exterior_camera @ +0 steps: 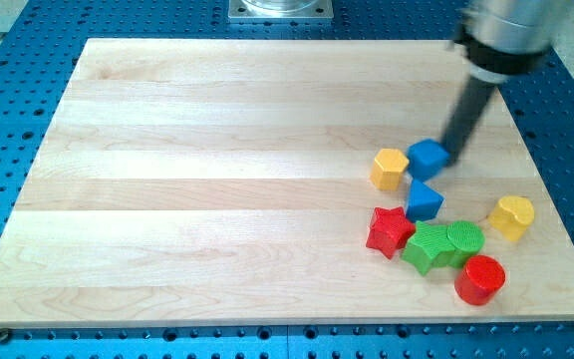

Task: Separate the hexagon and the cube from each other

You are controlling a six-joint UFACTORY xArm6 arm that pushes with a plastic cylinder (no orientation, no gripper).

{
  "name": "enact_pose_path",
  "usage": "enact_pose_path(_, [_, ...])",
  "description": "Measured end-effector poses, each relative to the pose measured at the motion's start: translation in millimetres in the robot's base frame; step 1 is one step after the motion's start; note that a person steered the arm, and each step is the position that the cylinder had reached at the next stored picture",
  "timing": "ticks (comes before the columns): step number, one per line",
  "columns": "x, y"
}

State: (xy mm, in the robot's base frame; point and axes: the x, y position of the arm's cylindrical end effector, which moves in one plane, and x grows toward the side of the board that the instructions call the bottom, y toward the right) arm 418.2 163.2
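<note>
tip (453, 155): no pincer is fitted, so no grasp state can be told; it is pressed at the blue cube's (429, 158) right side.
yellow hexagon (390, 168): set just left of the cube, nearly touching.
blue wedge (425, 200): placed just below the cube.

The table (217, 150) is pale wood with faint lengthwise grain, on a blue perforated base (8, 90). The hexagon (390, 168) is yellow, the cube (429, 158) blue. 1 red star (390, 230), 1 red cylinder (480, 279), 2 green blocks (444, 244). My tip (453, 157) is dark.
</note>
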Motion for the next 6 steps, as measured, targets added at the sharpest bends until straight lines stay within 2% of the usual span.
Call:
enact_pose_path(2, [64,21])
enact_pose_path(3, [64,-95])
enact_pose_path(4, [18,-142])
enact_pose_path(5, [-1,-117])
enact_pose_path(6, [54,-138])
